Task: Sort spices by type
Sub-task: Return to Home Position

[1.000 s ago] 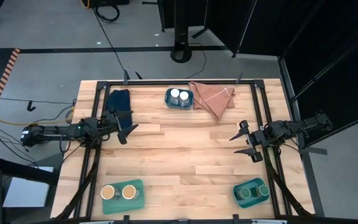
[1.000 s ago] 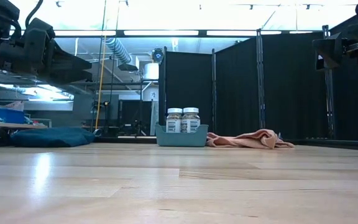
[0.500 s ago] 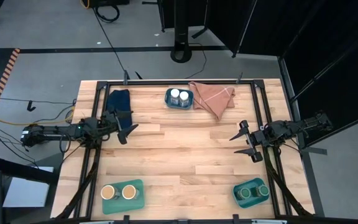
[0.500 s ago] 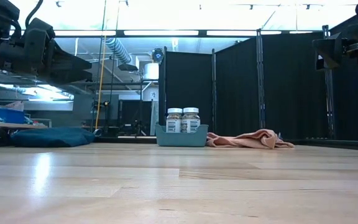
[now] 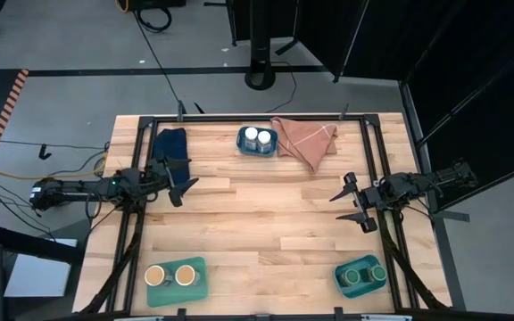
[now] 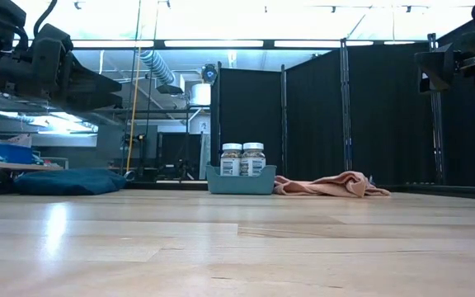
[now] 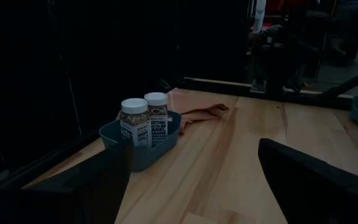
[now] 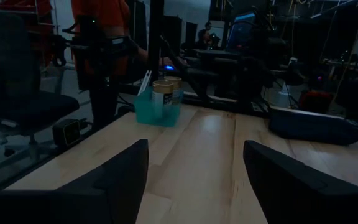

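- Your left gripper [image 5: 184, 185] hangs over the left side of the counter [image 5: 257, 223]. Its fingers are spread wide and hold nothing.
- Your right gripper [image 5: 339, 205] hangs over the right side. Its fingers are spread wide too, with nothing between them.
- The white-lid jars [image 5: 258, 137] stand side by side in the blue tray [image 5: 240, 143] at the far middle edge.
- The tan-lid jars [image 5: 156, 275] sit in the green tray [image 5: 196, 287] at the near left corner.
- The green-lid jars [image 5: 355, 277] sit in the teal tray [image 5: 340, 275] at the near right corner.
- Each pair has its own tray, so the sorting looks done. Only the trip home is left, and both arms look almost there.
- Move slowly and smoothly. No jar needs a push now, so do not reach toward any tray.
- The dark blue cloth [image 5: 171, 143] lies just beside your left gripper. Pull that arm straight back, up above the cloth, so a finger does not snag it.
- The pink cloth [image 5: 306, 141] is well apart from your right gripper, so it should be no trouble.
- Watch the black rails [image 5: 141, 169] along both sides of the counter. Bring each arm back without bumping them.
- A person [image 8: 101, 43] stands beyond the counter in the right wrist view, so do not swing an arm outward.
- Stop once both arms rest in their home spots.
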Controlling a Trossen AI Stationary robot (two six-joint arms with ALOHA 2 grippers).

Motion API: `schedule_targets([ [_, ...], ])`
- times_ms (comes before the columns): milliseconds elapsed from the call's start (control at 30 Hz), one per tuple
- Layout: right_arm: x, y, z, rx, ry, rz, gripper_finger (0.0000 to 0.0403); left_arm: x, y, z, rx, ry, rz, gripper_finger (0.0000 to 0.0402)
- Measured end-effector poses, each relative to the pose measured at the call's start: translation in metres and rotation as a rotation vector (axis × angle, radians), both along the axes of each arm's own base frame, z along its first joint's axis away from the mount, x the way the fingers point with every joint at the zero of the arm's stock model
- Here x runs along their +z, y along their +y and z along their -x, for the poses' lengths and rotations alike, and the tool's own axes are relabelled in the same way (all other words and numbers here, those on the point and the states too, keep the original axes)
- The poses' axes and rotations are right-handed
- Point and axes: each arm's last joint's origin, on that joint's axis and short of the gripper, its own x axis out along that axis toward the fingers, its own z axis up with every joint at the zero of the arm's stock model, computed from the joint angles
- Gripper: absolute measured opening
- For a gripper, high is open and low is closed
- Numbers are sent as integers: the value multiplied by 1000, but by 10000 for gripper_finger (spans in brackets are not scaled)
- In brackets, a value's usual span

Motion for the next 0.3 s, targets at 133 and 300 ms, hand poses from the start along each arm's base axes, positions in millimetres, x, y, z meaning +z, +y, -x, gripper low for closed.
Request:
schedule_targets([
  [133,0,0,0,0,0,0,272,0,0,0,0,0,0,351],
  [300,0,0,0,-1,0,0,269,0,0,0,0,0,0,351],
])
